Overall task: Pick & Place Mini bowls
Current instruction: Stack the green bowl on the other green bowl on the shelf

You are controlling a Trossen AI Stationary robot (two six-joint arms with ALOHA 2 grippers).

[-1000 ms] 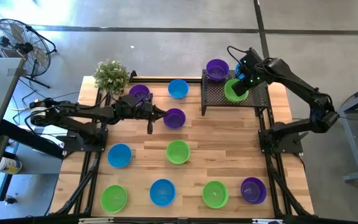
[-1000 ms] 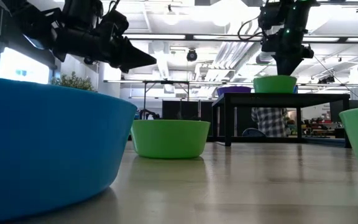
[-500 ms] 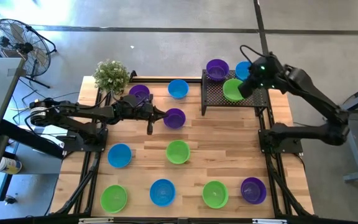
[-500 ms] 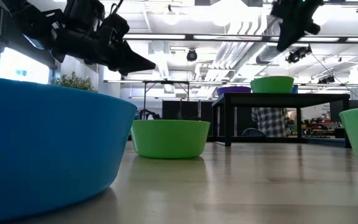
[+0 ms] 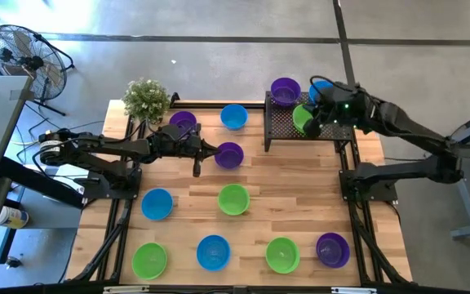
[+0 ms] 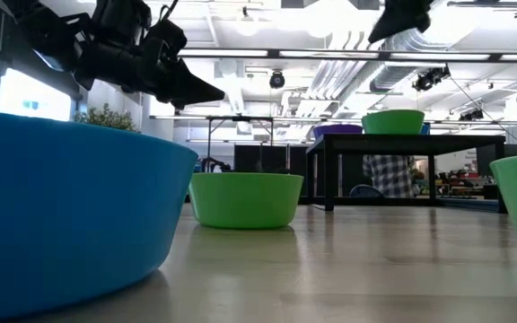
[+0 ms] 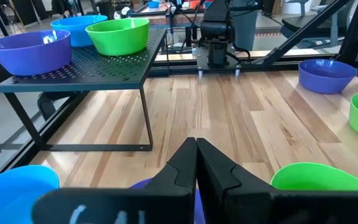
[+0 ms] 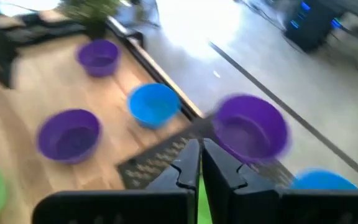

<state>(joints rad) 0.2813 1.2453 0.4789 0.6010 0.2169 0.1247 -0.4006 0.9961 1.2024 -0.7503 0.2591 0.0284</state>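
High view | round plastic mini bowls (image 5: 233, 198) | slatted wooden table (image 5: 300, 188)

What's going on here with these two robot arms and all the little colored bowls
The robot is moving mini bowls onto the black mesh tray. Three sit there now: a purple bowl, a blue bowl and a green bowl. The right end effector is above the green one, shut and holding nothing. The left end effector is shut and empty beside a second purple bowl on the table. More bowls wait on the wood.
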